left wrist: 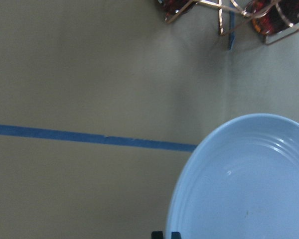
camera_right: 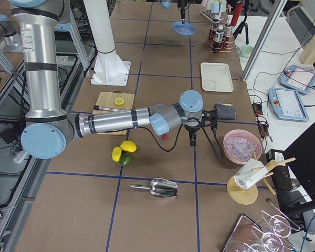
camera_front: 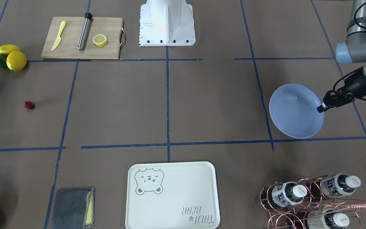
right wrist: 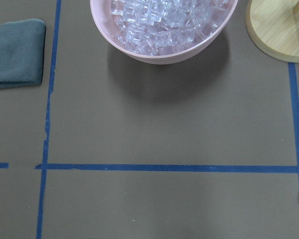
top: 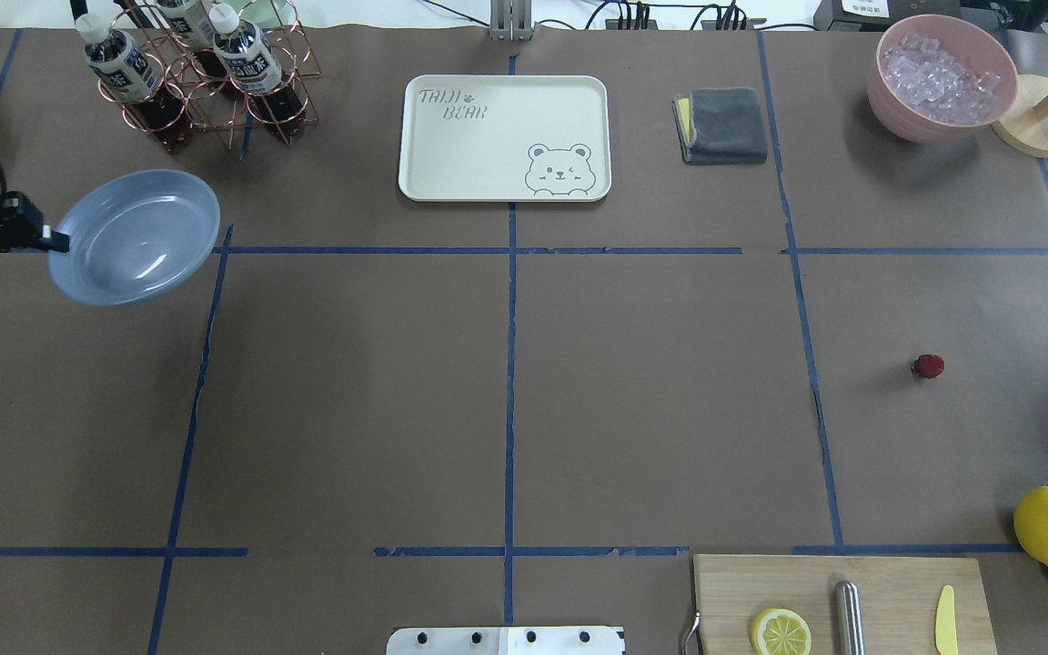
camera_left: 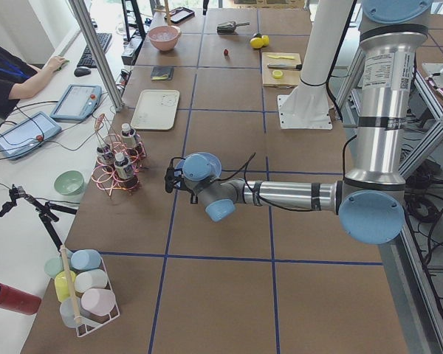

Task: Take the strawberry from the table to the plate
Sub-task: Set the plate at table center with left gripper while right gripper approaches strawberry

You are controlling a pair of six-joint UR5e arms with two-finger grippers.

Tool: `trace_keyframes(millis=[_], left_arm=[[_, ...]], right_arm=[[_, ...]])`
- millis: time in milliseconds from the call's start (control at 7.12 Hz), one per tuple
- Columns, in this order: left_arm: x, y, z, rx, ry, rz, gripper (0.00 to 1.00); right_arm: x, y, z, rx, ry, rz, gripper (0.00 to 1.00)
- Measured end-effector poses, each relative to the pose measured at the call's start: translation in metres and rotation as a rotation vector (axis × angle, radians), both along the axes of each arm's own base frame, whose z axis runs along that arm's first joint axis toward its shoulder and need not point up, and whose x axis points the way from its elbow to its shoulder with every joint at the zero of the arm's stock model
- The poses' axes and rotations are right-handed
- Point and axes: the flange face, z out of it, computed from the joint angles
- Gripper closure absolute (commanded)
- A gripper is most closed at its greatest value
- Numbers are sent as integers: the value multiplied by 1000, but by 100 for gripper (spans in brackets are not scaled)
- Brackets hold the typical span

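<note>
The small dark red strawberry (camera_front: 29, 105) (top: 928, 366) lies alone on the brown table (camera_front: 202, 105), far over on the robot's right. Held a little above the table on the opposite side is the light blue plate (camera_front: 295, 111) (top: 133, 236) (left wrist: 249, 184), empty and slightly tilted. My left gripper (camera_front: 321, 107) (top: 53, 240) is shut on its outer rim. My right gripper (camera_right: 193, 140) hangs pointing down between the strawberry (camera_right: 165, 137) and the pink ice bowl (camera_right: 242, 146). Its fingers are too small to judge, and its wrist view shows none.
Lemons (camera_front: 16, 60) and a cutting board (camera_front: 81, 38) with a knife and lemon slice sit near the robot base (camera_front: 167, 22). A cream bear tray (camera_front: 172, 195), grey cloth (top: 724, 125) and copper bottle rack (camera_front: 310, 197) line the far edge.
</note>
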Motion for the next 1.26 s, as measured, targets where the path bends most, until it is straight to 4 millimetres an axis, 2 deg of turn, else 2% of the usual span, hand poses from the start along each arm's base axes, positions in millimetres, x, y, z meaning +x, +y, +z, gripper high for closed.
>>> trace_keyframes(millis=[140,281,562,702,843,983,1264], left_arm=[[47,-5,-49,-45,46,-24,100],[101,4,-92,-72,82,-48,100],[215,42,-164,-101,129,-91,100],[260,61,-192,-96,122,-127,100],[298,82,-217,-84,101,-162,100],[324,97,-232,-74,73,-187,100],[359,126,-238,-54,10,-205,100]], right_arm=[[-6,1,-2,-10,-4,0,0],[-12,3,-7,-24,-11,4,0],[-38,10,-27,-58,-31,11,0],[-64,16,-36,-73,-32,17,0],[-93,26,-37,-66,-26,30,0],[-112,38,-31,-59,-24,37,0],[-126,55,-18,-71,-17,23,0]])
